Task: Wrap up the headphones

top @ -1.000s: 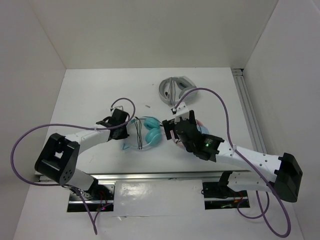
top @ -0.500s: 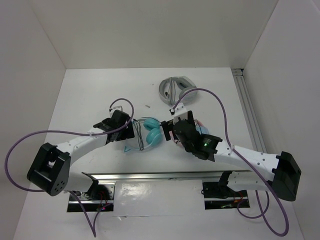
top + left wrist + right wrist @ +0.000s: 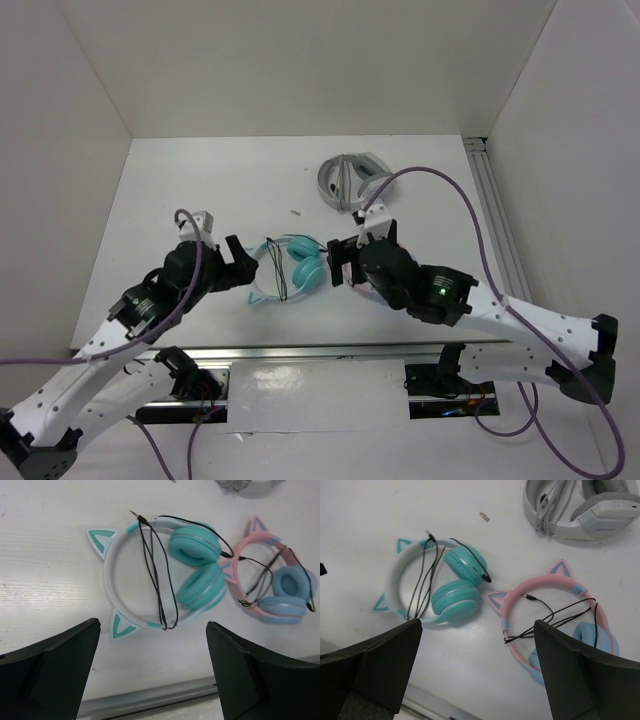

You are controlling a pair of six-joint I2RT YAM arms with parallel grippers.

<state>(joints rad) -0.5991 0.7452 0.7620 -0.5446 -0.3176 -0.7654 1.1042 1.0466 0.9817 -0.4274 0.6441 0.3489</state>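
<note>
The headphones point(image 3: 194, 547) lie flat on the white table, teal earcups folded inside the pale cat-ear headband. Their thin black cable point(image 3: 159, 575) is looped across the band, with the plug resting at the top. From above, the headphones point(image 3: 300, 268) sit between both arms. My left gripper point(image 3: 232, 262) hangs open just left of them, and in its wrist view the left gripper point(image 3: 153, 622) holds nothing. Just right of them my right gripper point(image 3: 340, 262) is open too. In its own view the right gripper point(image 3: 477, 622) is empty above the headphones point(image 3: 455, 597).
A pink-banded cat-ear pair point(image 3: 545, 587) with blue earcups lies right of the teal one, mostly under the right arm from above. A grey-white folded pair point(image 3: 350, 178) sits farther back. A small loose bit point(image 3: 297, 212) lies behind. A metal rail point(image 3: 300, 352) runs along the near edge.
My left gripper opened and rose, away from the headband. The right gripper shifted slightly and stays open. The headphones stay in place.
</note>
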